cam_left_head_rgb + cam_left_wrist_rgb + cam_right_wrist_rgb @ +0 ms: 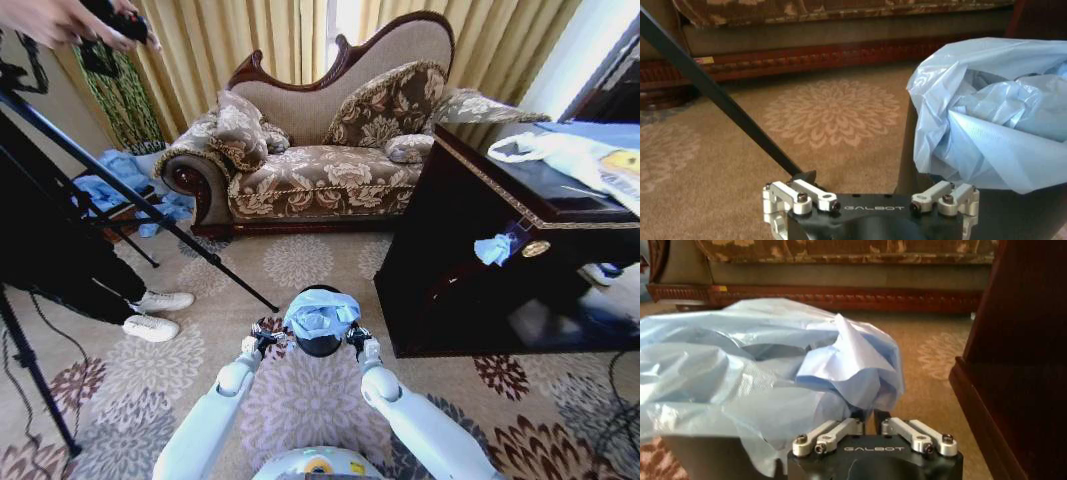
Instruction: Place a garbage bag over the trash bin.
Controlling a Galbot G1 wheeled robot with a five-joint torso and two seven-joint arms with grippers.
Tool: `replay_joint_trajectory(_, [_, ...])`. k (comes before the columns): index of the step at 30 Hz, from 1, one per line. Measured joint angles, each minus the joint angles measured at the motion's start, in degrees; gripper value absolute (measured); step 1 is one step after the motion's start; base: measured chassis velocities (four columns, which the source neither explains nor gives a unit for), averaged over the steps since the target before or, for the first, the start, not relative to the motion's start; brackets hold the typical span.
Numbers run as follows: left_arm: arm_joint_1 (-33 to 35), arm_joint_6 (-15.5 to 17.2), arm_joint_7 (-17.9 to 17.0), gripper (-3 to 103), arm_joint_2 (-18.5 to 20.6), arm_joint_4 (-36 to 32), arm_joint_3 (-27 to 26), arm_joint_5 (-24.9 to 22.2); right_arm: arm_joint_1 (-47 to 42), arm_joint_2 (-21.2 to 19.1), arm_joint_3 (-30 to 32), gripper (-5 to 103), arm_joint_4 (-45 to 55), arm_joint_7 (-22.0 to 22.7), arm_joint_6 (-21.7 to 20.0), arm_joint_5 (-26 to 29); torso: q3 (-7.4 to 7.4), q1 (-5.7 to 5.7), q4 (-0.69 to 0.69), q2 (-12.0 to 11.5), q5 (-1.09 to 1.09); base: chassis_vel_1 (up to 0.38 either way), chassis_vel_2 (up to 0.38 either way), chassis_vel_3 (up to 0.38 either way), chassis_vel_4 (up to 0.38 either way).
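While the thin, crinkly pale-blue plastic garbage bag [321, 313] lay bunched over the mouth of the small black round trash bin [319, 345], the bin stood on the patterned beige carpet [300, 262] directly before the robot, between its two white arms. The film spilled over the rim on both sides, hanging part-way down the smooth black wall in the left wrist view [987, 130] and draping lower in the right wrist view [760, 385].

The left gripper [264, 335] sat just beside the bin's left side, its fingers spread apart with nothing between them [870, 197]. The right gripper [358, 336] sat at the bin's right side, its fingers drawn nearly together at the hanging edge of the film [870, 422]; whether they pinched the plastic could not be told.

A dark wooden cabinet [470, 260] stood to the right, a floral upholstered sofa [320, 150] beyond, and a black tripod leg [140, 200] crossed the carpet at left.
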Motion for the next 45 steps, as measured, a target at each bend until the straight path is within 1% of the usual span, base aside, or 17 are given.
replay_joint_trajectory(2, [0.2,0.0,0.0,100,0.1,-0.4,0.0,0.0,-0.4,-0.6,0.0,20,1.4,0.9,-0.1,-0.1,0.00,0.00,0.00,0.0,-0.01,0.000,0.000,0.000,0.000])
replay_joint_trajectory(5, [0.6,0.1,0.0,100,0.2,-0.8,-0.1,0.0,-1.1,-1.6,0.3,20,3.5,1.6,-0.4,0.1,0.00,0.00,0.00,0.0,-0.01,0.000,0.000,0.000,0.000])
replay_joint_trajectory(6, [0.8,0.1,0.0,100,0.3,-1.0,-0.2,0.1,-1.5,-2.0,0.5,36,4.2,1.8,-0.5,0.2,0.00,0.00,0.00,0.0,0.00,0.000,0.000,0.000,0.000])
replay_joint_trajectory(8, [0.9,0.1,0.0,100,0.3,-1.1,-0.2,0.1,-2.0,-2.6,0.9,36,5.3,2.0,-0.7,0.3,0.00,0.00,0.00,0.0,0.00,0.000,0.000,0.000,0.000])
replay_joint_trajectory(9, [1.0,0.1,0.0,100,0.3,-1.3,-0.3,0.2,-2.5,-3.2,1.2,47,6.0,2.0,-0.7,0.3,0.00,0.00,0.01,0.0,0.00,0.000,0.000,0.000,0.000])
replay_joint_trajectory(10, [1.0,0.1,0.0,100,0.3,-1.3,-0.3,0.2,-2.8,-3.6,1.5,47,6.5,2.0,-0.7,0.3,0.00,0.00,0.01,0.0,0.00,0.000,0.000,0.000,0.000])
replay_joint_trajectory(11, [1.1,0.1,0.0,100,0.3,-1.5,-0.4,0.2,-3.4,-4.4,1.8,58,7.4,2.0,-0.8,0.4,0.00,0.00,0.01,0.0,0.00,0.000,0.000,0.000,0.000])
replay_joint_trajectory(14, [1.1,0.1,0.0,100,0.3,-1.6,-0.4,0.3,-4.0,-5.2,2.3,58,8.2,2.0,-0.8,0.3,0.00,0.00,0.00,0.0,0.00,0.000,0.000,0.000,0.000])
replay_joint_trajectory(15, [1.2,0.1,0.0,100,0.2,-1.7,-0.4,0.3,-4.3,-5.6,2.5,69,8.4,2.0,-0.8,0.2,0.00,0.00,0.00,0.0,0.00,0.000,0.000,0.000,0.000])
replay_joint_trajectory(17, [1.3,0.2,-0.1,100,0.2,-1.7,-0.4,0.3,-4.7,-6.0,2.9,69,8.7,1.9,-0.8,0.1,0.00,0.00,0.00,0.0,0.00,0.000,0.000,0.000,0.000])
replay_joint_trajectory(18, [1.5,0.2,-0.1,100,0.2,-1.9,-0.4,0.4,-5.2,-6.5,3.4,79,9.0,1.8,-0.7,-0.2,0.00,0.00,0.00,0.0,0.00,0.000,0.000,0.000,0.000])
replay_joint_trajectory(20, [1.6,0.2,-0.1,100,0.2,-2.0,-0.4,0.4,-5.6,-6.9,3.9,79,9.4,1.7,-0.6,-0.6,0.00,0.00,0.00,0.0,0.01,0.000,0.000,0.000,0.000])
replay_joint_trajectory(21, [1.7,0.3,-0.1,100,0.2,-2.2,-0.4,0.4,-5.9,-7.5,4.2,90,9.8,1.6,-0.5,-0.8,0.00,0.00,0.01,0.0,0.01,0.000,0.000,0.000,0.000])
replay_joint_trajectory(22, [1.7,0.3,-0.1,100,0.2,-2.3,-0.4,0.5,-6.1,-7.8,4.4,90,10.1,1.5,-0.4,-1.0,0.00,0.00,0.00,0.0,0.01,0.000,0.000,0.000,0.000])
replay_joint_trajectory(23, [1.8,0.4,-0.1,100,0.2,-2.4,-0.4,0.5,-6.7,-8.7,5.0,98,11.2,1.4,-0.4,-1.1,0.00,0.00,0.00,0.0,0.01,0.000,0.000,0.000,0.000])
replay_joint_trajectory(32, [3.8,0.3,0.2,100,0.5,-3.7,-0.4,2.2,-10.6,-10.7,8.8,100,16.9,1.3,-0.4,-1.7,0.00,0.00,0.00,0.0,0.00,0.000,0.000,0.000,0.000])
replay_joint_trajectory(45, [7.0,-4.1,7.2,100,3.9,-8.2,-3.1,14.2,-20.5,-11.4,21.0,100,23.5,-0.6,0.2,-2.3,0.00,0.00,0.01,0.0,0.01,0.000,0.000,0.000,0.000])
